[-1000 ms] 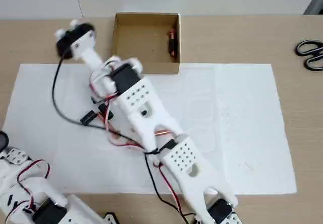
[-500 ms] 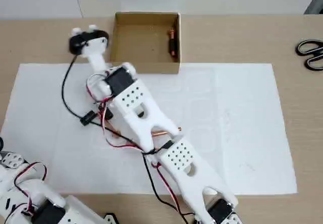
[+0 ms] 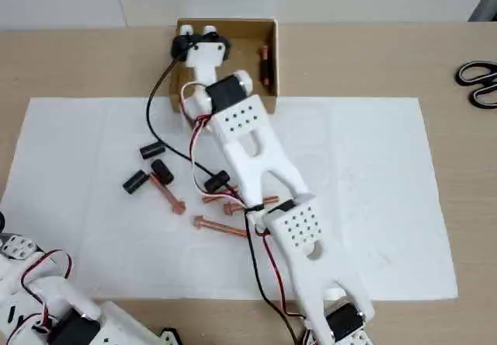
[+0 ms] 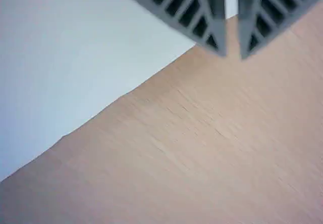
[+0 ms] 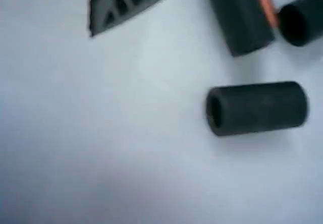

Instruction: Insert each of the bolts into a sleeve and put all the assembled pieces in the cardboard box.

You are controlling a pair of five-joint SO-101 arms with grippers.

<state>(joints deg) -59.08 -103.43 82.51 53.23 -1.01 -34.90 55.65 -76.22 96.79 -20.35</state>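
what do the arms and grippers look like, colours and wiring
Both are white plastic shells with black motor blocks. The right arm has panels of round holes, with loose black and red cables along it. The left arm has red wires too. The left gripper has dark grey, ribbed fingers.

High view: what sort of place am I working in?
Probably a lab or hobby workbench: a wooden table with a white sheet, scissors lying on the wood, and loose bolts and sleeves near a box.
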